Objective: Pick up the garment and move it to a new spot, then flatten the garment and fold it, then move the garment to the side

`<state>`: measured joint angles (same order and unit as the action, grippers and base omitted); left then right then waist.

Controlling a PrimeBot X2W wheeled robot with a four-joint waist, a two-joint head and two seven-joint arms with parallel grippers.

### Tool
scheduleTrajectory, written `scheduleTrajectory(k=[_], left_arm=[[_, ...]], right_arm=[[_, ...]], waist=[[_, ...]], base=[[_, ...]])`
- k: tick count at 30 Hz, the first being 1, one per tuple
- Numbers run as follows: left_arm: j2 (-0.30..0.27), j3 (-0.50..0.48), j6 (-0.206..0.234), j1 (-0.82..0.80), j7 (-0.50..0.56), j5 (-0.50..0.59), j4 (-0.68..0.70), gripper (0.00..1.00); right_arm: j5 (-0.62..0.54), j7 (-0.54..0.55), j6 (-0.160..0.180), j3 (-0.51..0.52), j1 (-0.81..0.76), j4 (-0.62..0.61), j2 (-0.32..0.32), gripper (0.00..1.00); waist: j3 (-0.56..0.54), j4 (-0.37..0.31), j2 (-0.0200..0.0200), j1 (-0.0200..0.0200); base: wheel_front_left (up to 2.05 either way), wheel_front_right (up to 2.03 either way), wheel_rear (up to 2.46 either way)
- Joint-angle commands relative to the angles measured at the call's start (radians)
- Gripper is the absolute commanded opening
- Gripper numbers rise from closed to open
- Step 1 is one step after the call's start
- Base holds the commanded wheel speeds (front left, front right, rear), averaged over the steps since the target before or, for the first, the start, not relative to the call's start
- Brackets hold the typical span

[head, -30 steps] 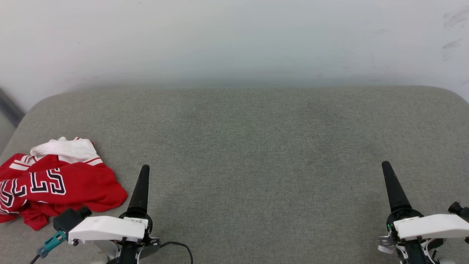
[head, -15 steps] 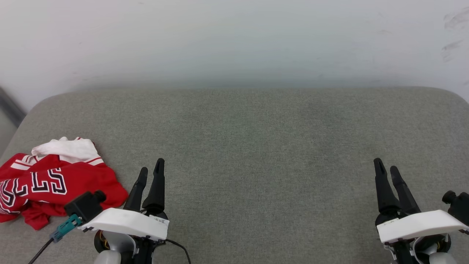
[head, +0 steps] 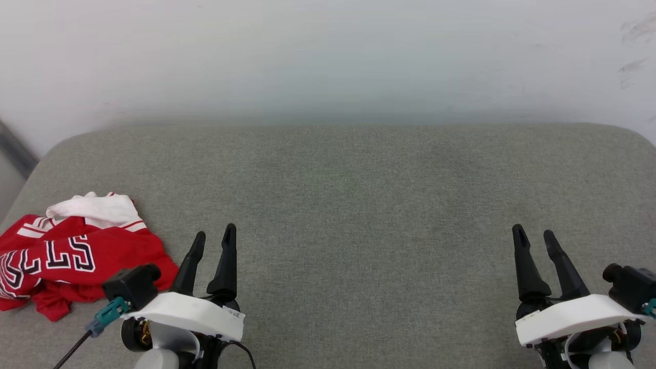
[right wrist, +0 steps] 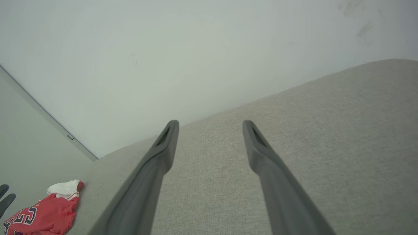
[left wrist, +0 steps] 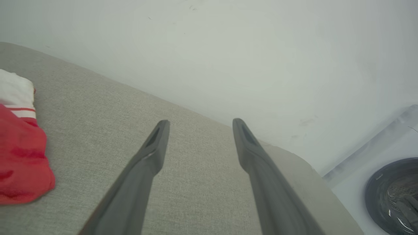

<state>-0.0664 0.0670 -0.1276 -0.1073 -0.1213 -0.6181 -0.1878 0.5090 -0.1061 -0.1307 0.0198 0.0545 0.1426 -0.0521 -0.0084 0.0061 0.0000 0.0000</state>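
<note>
The garment (head: pixel 72 256), a red jersey T-shirt with white sleeves and black block lettering, lies crumpled at the left edge of the grey cushioned surface (head: pixel 359 205). Its red body and a white sleeve show at the left edge of the left wrist view (left wrist: pixel 19 153), and it lies small at the lower left of the right wrist view (right wrist: pixel 45 212). My left gripper (head: pixel 214 236) stands open just right of the garment, apart from it, with nothing between its fingers (left wrist: pixel 153 153). My right gripper (head: pixel 533 234) is open and empty at the far lower right, fingers (right wrist: pixel 163 153) spread over bare fabric.
A pale wall (head: pixel 328 56) rises behind the cushion's far edge. The cushion's corners are rounded, and it drops off at the left beside the garment. A dark round object (left wrist: pixel 392 192) on a white surface sits beyond the cushion's right end.
Both grippers stayed open and turned over the last second, so their fingers now show apart. Both arms also shifted slightly. The garment has not been touched.
</note>
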Motion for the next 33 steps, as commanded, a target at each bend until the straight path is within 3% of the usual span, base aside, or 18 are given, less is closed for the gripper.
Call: scheduleTrajectory(k=[1,33], left_arm=[[-0.009,0.007,0.004,-0.023,-0.011,0.036,0.008,1.0],[-0.024,0.049,0.031,-0.034,-0.089,0.359,-0.037,1.0]], right_arm=[[-0.037,-0.006,0.0,-0.001,0.001,-0.013,0.001,1.0],[-0.321,-0.028,0.0,0.026,-0.03,-0.034,0.002,1.0]], waist=[[-0.001,0.0,0.0,0.0],[-0.008,0.004,0.0,0.0]], base=[[0.0,0.0,0.0],[0.0,0.0,0.0]])
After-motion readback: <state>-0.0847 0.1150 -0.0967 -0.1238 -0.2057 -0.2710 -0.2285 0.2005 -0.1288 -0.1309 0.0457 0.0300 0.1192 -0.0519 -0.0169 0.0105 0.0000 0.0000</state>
